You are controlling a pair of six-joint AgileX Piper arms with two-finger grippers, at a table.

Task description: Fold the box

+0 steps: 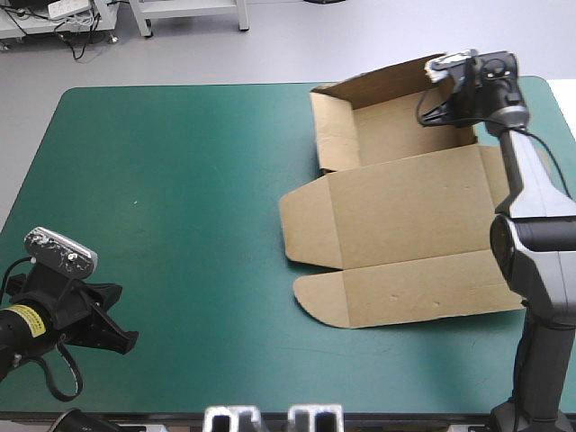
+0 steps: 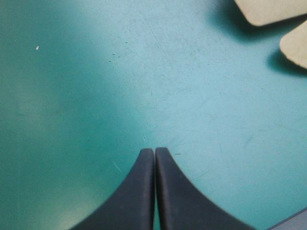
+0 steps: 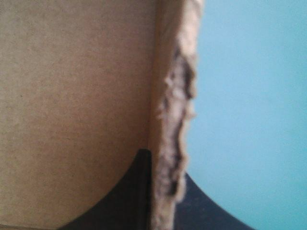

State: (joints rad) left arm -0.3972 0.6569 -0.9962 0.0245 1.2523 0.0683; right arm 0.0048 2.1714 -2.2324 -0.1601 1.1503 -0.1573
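Starts nearest the robot with the left gripper (image 2: 154, 152), well above the teal-green cover (image 1: 180, 198) by the table's near left corner: black fingers pressed together into 1 pointed arch, nothing between them, only bare cover beneath. Picks out, ahead of that gripper and well apart from it, 2 rounded corners of the box (image 1: 405, 234). Places the box on the table's right half, reaching almost to the far edge. Finds its nearest panel, the 1 with a rounded corner, lying flat. Finds the same for the wide middle panel beyond it, with its left side flap flat on the cover too. Comes to raised board only at the far end, with at least 2 walls standing around a floor panel: 1 along the far side, 1 on the left. Meets the right gripper (image 3: 164, 163) there, at the far right corner, all but closed on the frayed top edge of a wall, 1 finger against the inner face and 1 outside. Cannot vouch for a right-hand wall, hidden behind that arm. Judges the folding somewhere between early and midway: far walls up but apparently not tucked, the side flaps and both long panels yet to be raised. Expects a need for the idle left gripper on the left-hand flaps.
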